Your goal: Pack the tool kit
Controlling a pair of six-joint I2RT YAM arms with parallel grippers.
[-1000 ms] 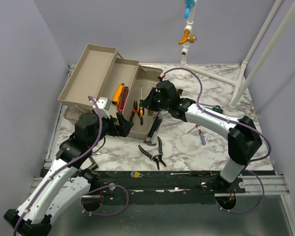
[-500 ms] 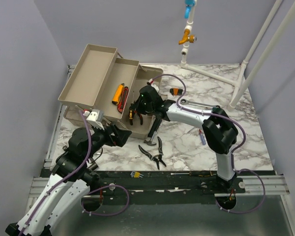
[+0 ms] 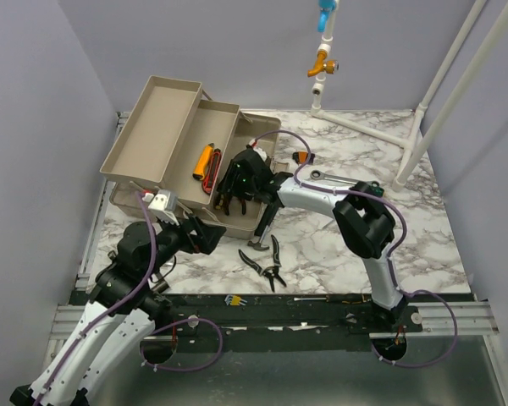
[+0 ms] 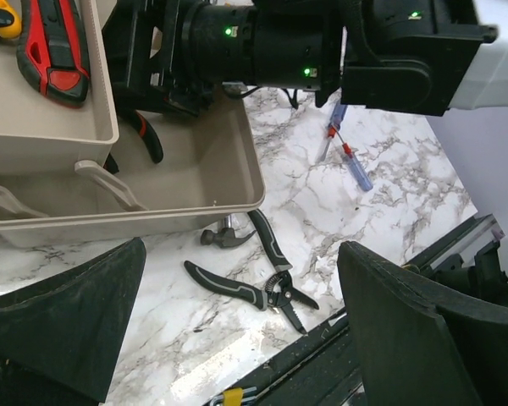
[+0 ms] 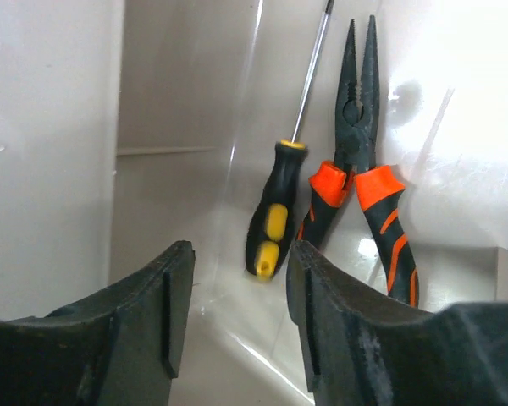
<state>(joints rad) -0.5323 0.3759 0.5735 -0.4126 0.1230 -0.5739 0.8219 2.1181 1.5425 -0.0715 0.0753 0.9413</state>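
Observation:
The beige tool box [image 3: 157, 118] stands open at the back left. My right gripper [image 3: 234, 196] is open and empty, low inside its bottom compartment [image 5: 178, 110]. Just ahead of it lie a black and yellow screwdriver [image 5: 275, 216] and orange needle-nose pliers [image 5: 360, 182]. My left gripper [image 3: 208, 233] is open and empty, above the table in front of the box. Below it lie black pliers [image 4: 262, 288] and a hammer head [image 4: 224, 237] against the box wall [image 4: 195, 207]. A red knife [image 3: 212, 167] and a yellow knife [image 3: 202, 158] lie in the tray.
Black pliers [image 3: 267, 262] and the hammer [image 3: 267, 222] lie in front of the box. A blue and red screwdriver [image 3: 345, 230], a wrench [image 3: 334, 178] and a small orange item [image 3: 302, 157] lie to the right. Hex keys [image 3: 234, 299] sit at the table's near edge. White pipes stand at the back right.
My right gripper has moved left and down into the tool box's bottom compartment. My left arm has drawn back a little toward the near left.

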